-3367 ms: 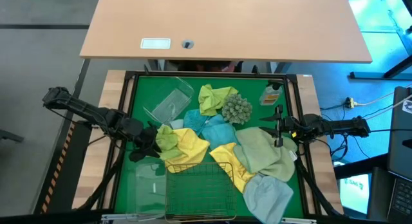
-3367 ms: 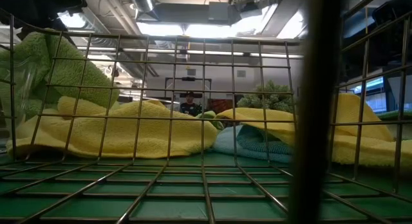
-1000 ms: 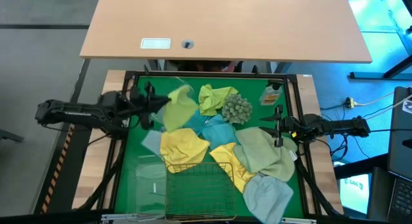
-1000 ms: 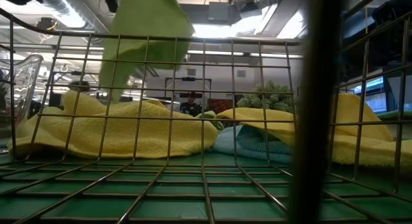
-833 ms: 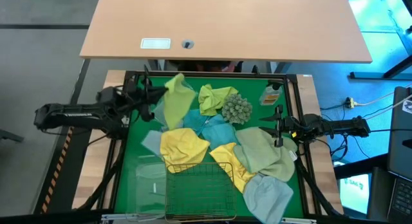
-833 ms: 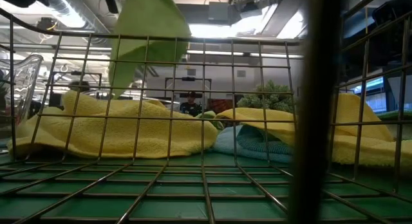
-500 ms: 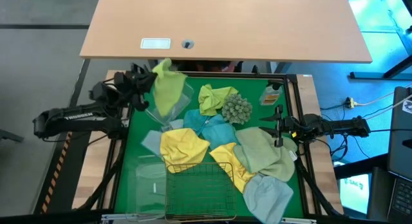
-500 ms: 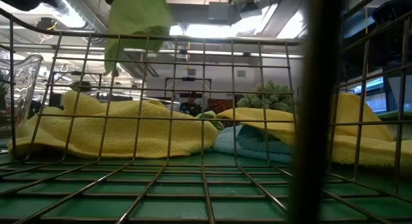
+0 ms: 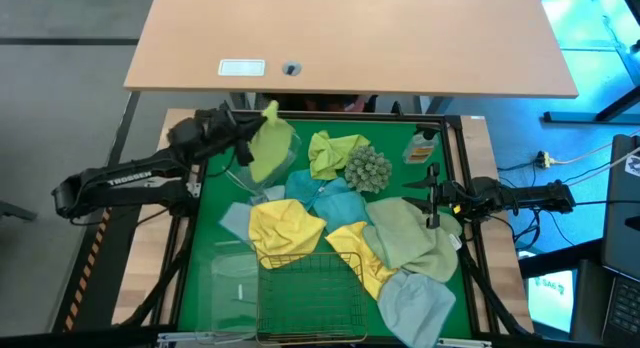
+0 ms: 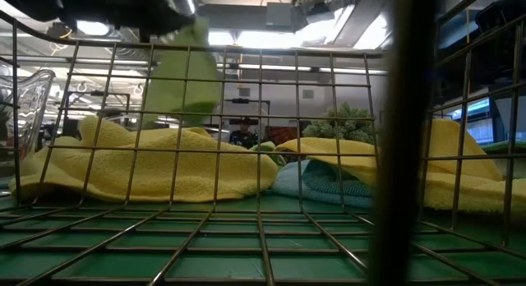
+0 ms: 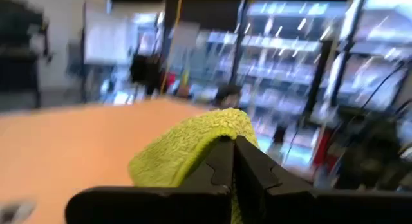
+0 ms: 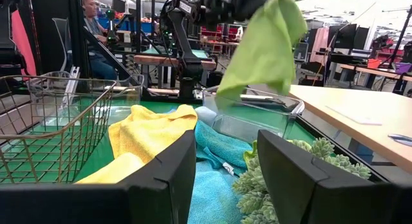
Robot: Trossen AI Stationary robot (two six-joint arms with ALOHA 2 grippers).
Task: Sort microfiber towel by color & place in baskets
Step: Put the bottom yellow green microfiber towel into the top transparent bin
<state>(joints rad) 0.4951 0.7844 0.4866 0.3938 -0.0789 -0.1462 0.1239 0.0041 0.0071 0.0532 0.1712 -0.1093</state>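
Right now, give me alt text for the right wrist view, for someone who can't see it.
The left gripper holds a yellow-green towel in the air above a clear plastic tub. Below lie a yellow towel, a teal towel and a spiky grey-green ball, with a gold wire basket beside them.

Nine towels (image 9: 287, 226), three baskets (image 9: 308, 295), two arms (image 9: 120, 178).

A spiky grey-green ball (image 9: 368, 169) lies near an orange-labelled bottle (image 9: 421, 146).
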